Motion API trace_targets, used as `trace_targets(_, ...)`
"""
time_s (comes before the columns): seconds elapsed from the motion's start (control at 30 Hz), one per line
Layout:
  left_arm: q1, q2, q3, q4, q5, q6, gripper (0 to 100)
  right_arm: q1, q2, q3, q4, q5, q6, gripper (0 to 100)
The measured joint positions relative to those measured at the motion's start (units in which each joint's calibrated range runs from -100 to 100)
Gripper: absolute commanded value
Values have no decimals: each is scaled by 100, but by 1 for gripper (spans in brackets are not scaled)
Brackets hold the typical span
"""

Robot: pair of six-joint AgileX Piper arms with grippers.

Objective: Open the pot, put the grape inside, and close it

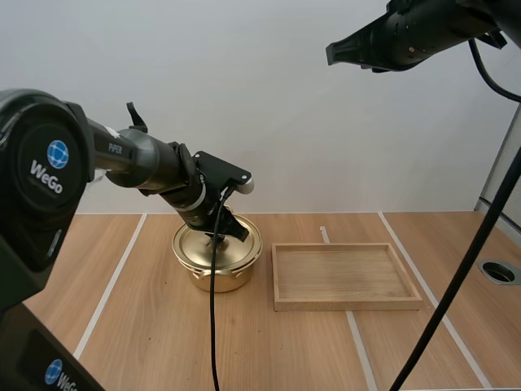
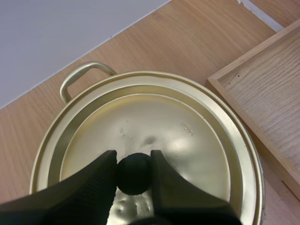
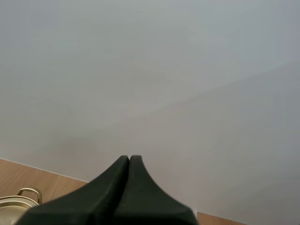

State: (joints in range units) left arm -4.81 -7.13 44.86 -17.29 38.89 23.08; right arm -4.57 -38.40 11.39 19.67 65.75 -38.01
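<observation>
White "WeGo" beneath a blue globe emblem, on the left arm's black base housing (image 1: pixel 45 163). White "PiPER" on the arm link (image 1: pixel 110 148). A second, cut-off "WeGo" on the lower housing (image 1: pixel 61 373). A small stamp on the lid (image 2: pixel 187 127) cannot be read.

This is looking like a robotics lab bench rather than a home kitchen. Two black robot arms are hanging over a wooden table (image 1: pixel 155 342) that is standing against a plain pale wall (image 1: pixel 269 98); the left arm (image 1: pixel 155 167) is bearing PiPER and WeGo marks, and the right arm (image 1: pixel 407 37) is sitting high above. White tape lines (image 1: pixel 109 289) are dividing the tabletop into zones, and a gold pot (image 1: pixel 213 279) with its lid (image 2: pixel 178 140) on is sitting beside a wooden tray (image 1: pixel 342 273).
</observation>
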Motion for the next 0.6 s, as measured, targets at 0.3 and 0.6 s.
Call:
trace_targets(0.3,0,0,0,-4,0,19,100,0,0,0,0,0,0,0)
trace_targets(0.6,0,-88,-50,20,0,19,100,0,0,0,0,69,0,0)
